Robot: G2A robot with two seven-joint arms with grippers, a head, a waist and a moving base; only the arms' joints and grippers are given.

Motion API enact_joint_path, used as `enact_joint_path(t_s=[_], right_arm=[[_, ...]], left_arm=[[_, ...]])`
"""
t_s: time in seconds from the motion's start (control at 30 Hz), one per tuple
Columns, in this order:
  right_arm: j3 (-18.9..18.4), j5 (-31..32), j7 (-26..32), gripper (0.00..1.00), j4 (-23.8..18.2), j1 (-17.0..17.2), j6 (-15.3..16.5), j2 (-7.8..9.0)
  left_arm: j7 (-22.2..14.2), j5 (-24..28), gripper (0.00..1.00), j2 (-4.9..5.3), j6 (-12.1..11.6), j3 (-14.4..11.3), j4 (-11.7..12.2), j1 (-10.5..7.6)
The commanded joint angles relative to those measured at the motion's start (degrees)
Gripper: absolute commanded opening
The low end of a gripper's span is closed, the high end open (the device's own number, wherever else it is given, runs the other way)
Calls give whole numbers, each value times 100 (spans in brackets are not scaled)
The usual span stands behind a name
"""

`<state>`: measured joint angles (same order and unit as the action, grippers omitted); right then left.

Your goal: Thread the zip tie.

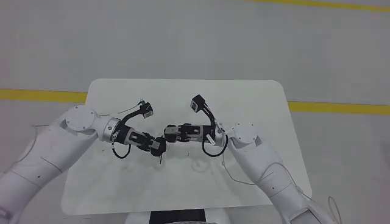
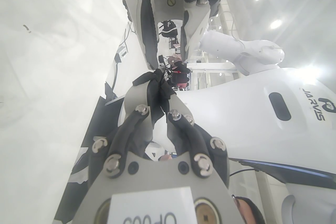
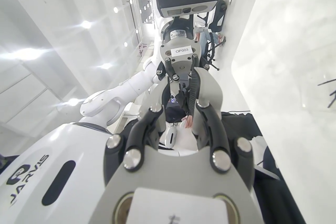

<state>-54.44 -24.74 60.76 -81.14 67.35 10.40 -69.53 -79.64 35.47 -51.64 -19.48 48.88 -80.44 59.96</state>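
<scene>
The left hand (image 2: 159,89) is pinched shut on a black zip tie (image 2: 153,78) that pokes from its tips. The right hand (image 2: 168,62) is spread open just opposite, above the desk (image 1: 244,102). The zip tie's shape is hard to make out, mostly hidden between fingers.
</scene>
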Motion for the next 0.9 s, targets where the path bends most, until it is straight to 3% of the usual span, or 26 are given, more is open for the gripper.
enact_joint_path(t_s=[0.0, 0.47, 0.57, 0.63, 0.87], right_arm=[[4, 11, 16, 13, -7, -1, 8, 2], [59, 79, 47, 13, -23, -29, -9, 10], [67, 92, 34, 10, -27, -34, -12, 11], [74, 106, 20, 0, -29, -35, -16, 12], [77, 111, -53, 0, -12, -26, 4, 14]], left_arm=[[0, 0, 0, 0, 0, 0, 0, 0], [0, 0, 0, 0, 0, 0, 0, 0], [0, 0, 0, 0, 0, 0, 0, 0], [0, 0, 0, 0, 0, 0, 0, 0], [0, 0, 0, 0, 0, 0, 0, 0]])
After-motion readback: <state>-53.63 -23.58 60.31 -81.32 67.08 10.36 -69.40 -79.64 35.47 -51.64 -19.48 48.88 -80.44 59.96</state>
